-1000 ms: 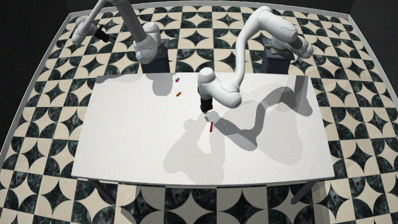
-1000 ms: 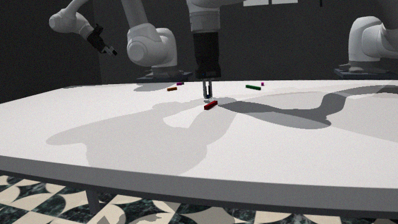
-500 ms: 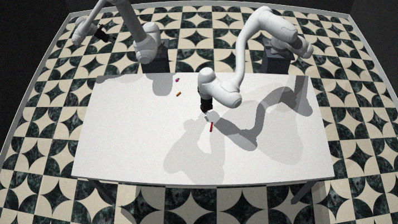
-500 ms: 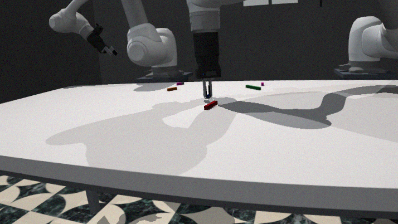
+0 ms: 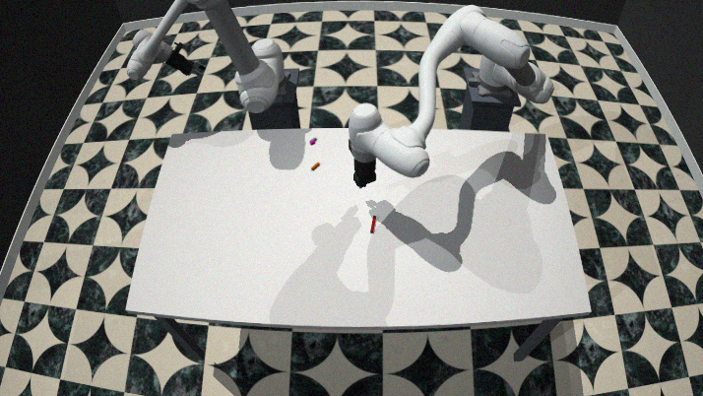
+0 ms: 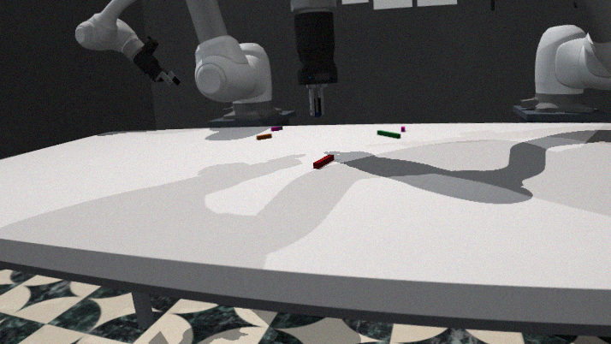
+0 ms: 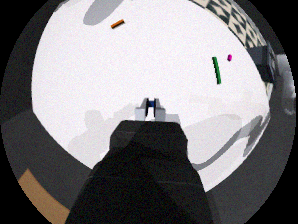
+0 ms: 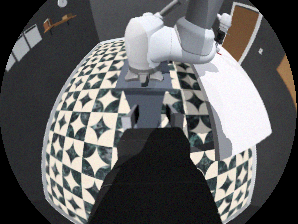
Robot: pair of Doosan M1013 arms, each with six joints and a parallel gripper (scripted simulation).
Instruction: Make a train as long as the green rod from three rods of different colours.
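Note:
My left gripper (image 5: 361, 185) (image 6: 317, 112) (image 7: 151, 103) is shut on a blue rod (image 6: 317, 115) (image 7: 151, 104), raised above the table behind the red rod. The red rod (image 5: 373, 225) (image 6: 323, 162) lies flat near the table's middle. An orange rod (image 5: 315, 166) (image 6: 263, 137) (image 7: 117, 24) lies farther back. Behind it is a magenta piece (image 5: 313, 142) (image 6: 275, 128) with a darker part at one end, too small to make out. The green rod (image 6: 388, 134) (image 7: 216, 70) lies near another magenta rod (image 6: 403, 128) (image 7: 229, 57); the arm hides both in the top view. My right gripper (image 5: 199, 69) (image 6: 171, 79) (image 8: 152, 110) is open and empty.
The white table (image 5: 222, 256) (image 6: 128, 222) (image 8: 240, 110) stands in front of both arm bases. The right gripper is off the table, beyond its back left in the top view. The left arm reaches over the table's back middle and casts shadows around the red rod.

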